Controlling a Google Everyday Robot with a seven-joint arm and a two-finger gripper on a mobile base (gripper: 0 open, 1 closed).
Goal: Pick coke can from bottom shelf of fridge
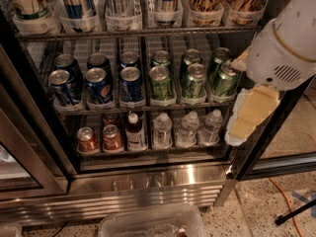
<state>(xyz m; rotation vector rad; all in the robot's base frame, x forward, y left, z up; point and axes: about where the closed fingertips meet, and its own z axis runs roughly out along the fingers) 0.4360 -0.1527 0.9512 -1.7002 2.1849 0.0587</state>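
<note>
The fridge (148,182) stands open in front of me, with its shiny steel base panel below. On the bottom shelf (148,152), two red coke cans (87,139) (111,138) stand at the front left in white lane trays, and a third shows partly behind them. My gripper (249,113) hangs from the white arm at the right, in front of the fridge's right edge. It is level with the rack of green cans and the water bottles, well to the right of the coke cans. It holds nothing that I can see.
Blue cans (98,85) and green cans (162,82) fill the middle rack. A dark bottle (134,131) and three water bottles (187,128) stand right of the coke cans. A clear plastic bin (153,223) lies on the floor below. An orange cable (286,191) runs at the right.
</note>
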